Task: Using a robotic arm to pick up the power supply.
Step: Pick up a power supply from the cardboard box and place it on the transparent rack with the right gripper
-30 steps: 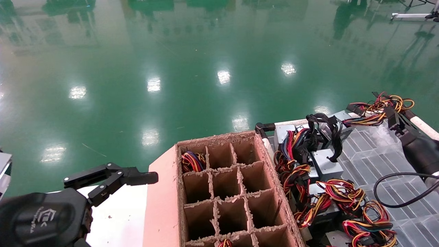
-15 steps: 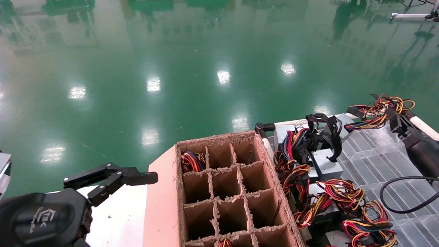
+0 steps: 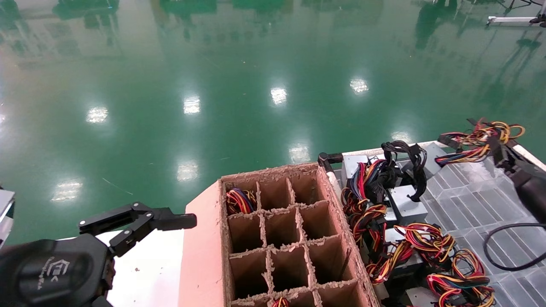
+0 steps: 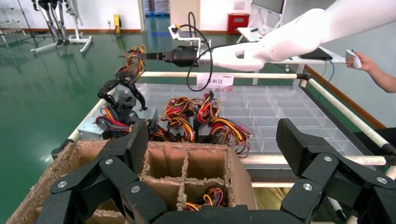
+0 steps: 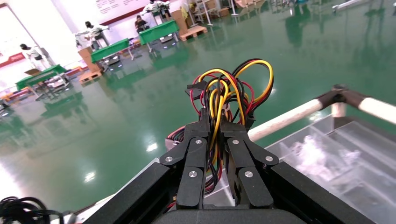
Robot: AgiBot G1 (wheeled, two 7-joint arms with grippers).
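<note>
My right gripper (image 3: 496, 144) is at the far right of the cart, shut on a bundle of red, yellow and black wires (image 3: 480, 137). These wires trail from the power supply (image 3: 431, 154), a small grey box at the cart's far edge. In the right wrist view the fingers (image 5: 196, 154) pinch the wires (image 5: 233, 86), which loop up past the tips. The left wrist view shows that gripper (image 4: 140, 56) holding the bundle above the cart's far rail. My left gripper (image 3: 136, 219) is parked low on the left, open and holding nothing (image 4: 212, 140).
A brown divided carton (image 3: 200, 256) stands in front, with wires in a far-left cell. Right of it, the clear gridded cart tray (image 3: 469, 192) holds several more grey units (image 3: 405, 204) with tangled wires, one with a black cable loop (image 3: 403, 155). A person's hand (image 4: 359, 60) is beyond the cart.
My right gripper has moved to the right with the wire bundle, drawing the wires and grey box along with it. The left arm has not moved.
</note>
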